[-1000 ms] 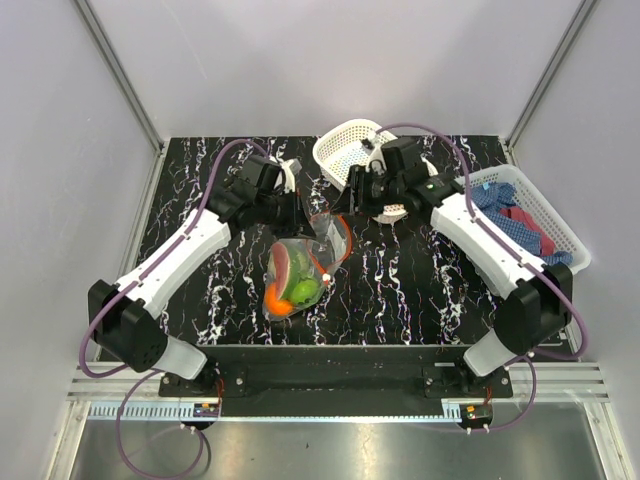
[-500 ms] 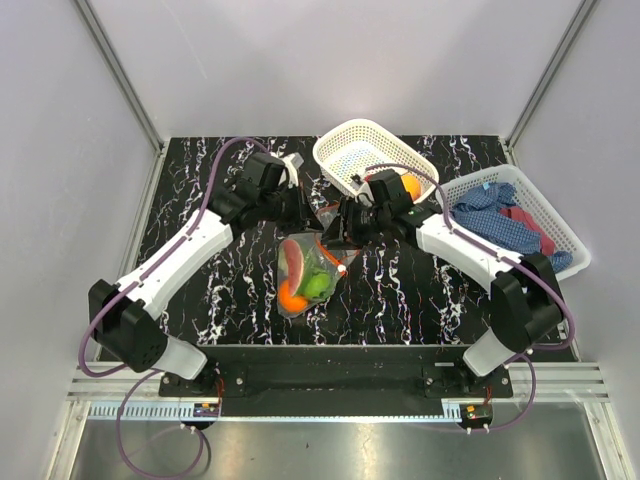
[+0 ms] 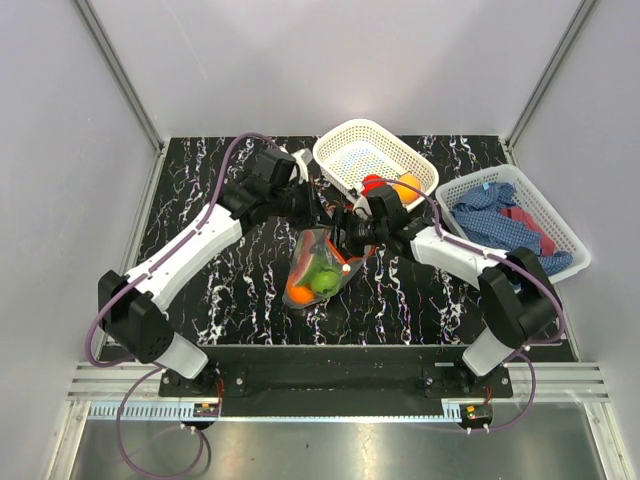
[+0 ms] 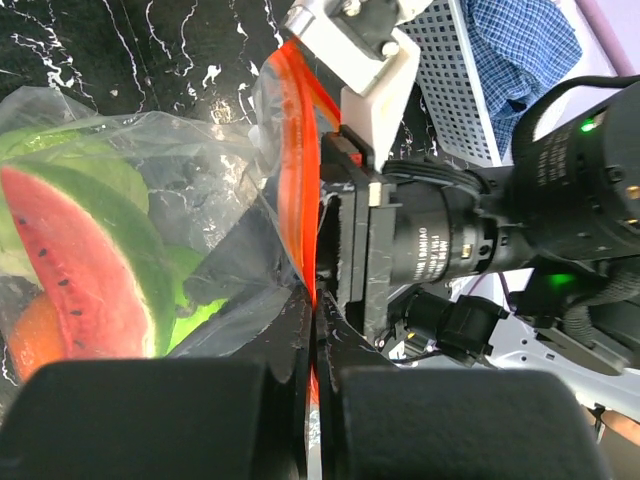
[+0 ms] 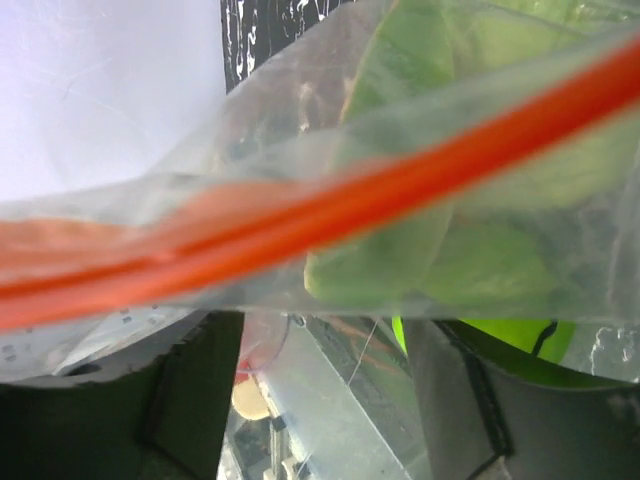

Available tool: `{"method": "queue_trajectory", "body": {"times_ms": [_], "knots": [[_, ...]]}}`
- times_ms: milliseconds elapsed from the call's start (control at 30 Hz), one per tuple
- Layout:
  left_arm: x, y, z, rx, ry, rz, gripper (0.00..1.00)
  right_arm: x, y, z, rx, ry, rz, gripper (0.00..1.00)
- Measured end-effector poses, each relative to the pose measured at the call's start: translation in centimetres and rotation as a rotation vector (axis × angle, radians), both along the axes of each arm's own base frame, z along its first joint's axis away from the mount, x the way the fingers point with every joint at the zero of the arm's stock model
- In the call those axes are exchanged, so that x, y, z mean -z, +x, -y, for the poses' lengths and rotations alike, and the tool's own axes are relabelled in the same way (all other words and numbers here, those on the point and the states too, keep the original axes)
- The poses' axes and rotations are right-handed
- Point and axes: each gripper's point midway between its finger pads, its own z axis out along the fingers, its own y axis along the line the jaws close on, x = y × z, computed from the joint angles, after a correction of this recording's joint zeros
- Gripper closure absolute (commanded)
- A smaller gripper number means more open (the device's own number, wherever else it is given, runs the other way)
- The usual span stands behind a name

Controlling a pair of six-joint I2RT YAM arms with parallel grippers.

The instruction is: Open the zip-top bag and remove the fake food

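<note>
The zip-top bag (image 3: 320, 265) sat at the middle of the tabletop (image 3: 200, 170), its orange-red zip strip (image 4: 298, 180) raised toward the far side and the fake food (image 4: 95, 265) heaped in its near end. The left gripper (image 4: 312, 345) was clamped tight on the strip. The right gripper (image 5: 325, 395) stood with its fingers (image 5: 190, 390) well apart, the strip running across the gap and nothing pinched. The main danger was a bad bite: if the right gripper closed on both lips of the strip together, any pull would have dragged the open bag rather than spread it wider. The right wrist view was too blurred to tell whether one lip or both lay between the fingers. The left hold took only a narrow bit of slick plastic, so a sharp tug, with the weight of the toys below, could have slipped the strip free. The two grippers were crowded close, and a careless closing move could have knocked them together.
</note>
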Motion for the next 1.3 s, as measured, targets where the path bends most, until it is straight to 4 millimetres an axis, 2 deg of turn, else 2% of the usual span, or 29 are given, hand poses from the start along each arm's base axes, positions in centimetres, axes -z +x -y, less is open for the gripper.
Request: {"method": "queue_trajectory", "body": {"times_ms": [267, 433, 533, 667, 700, 833, 967, 1133, 1300], "knots": [[0.5, 0.1, 0.1, -0.02, 0.017, -0.007, 1.0, 1.6, 0.2, -0.2, 0.023, 0.025, -0.012, 0.21], [0.4, -0.8, 1.2, 0.007, 0.008, -0.008, 1.0, 2.5, 0.6, -0.5, 0.029, 0.018, -0.012, 0.21], [0.4, -0.9, 1.3, 0.004, 0.002, -0.013, 1.0, 2.6, 0.9, -0.6, 0.032, 0.024, 0.001, 0.26], [0.7, -1.2, 1.2, 0.001, -0.001, -0.014, 1.0, 2.6, 0.9, -0.6, 0.03, 0.025, 0.009, 0.38], [0.7, -1.3, 1.1, 0.001, -0.003, -0.012, 1.0, 2.7, 0.9, -0.6, 0.029, 0.023, 0.011, 0.46], [0.9, -1.9, 0.4, -0.002, 0.0, -0.003, 1.0, 2.9, 0.6, -0.2, 0.025, -0.005, 0.017, 0.6], [1.2, -2.0, -1.0, -0.017, 0.011, 0.003, 1.0, 2.1, 0.0, 0.8, 0.026, -0.044, 0.047, 0.64], [0.6, -1.9, -2.8, -0.043, 0.035, 0.045, 1.0, 0.0, -0.7, 1.8, 0.03, -0.066, 0.084, 0.64], [0.0, -2.4, -3.5, -0.038, 0.048, 0.072, 1.0, -2.5, -1.2, 2.5, 0.015, -0.09, 0.124, 0.64]]}}
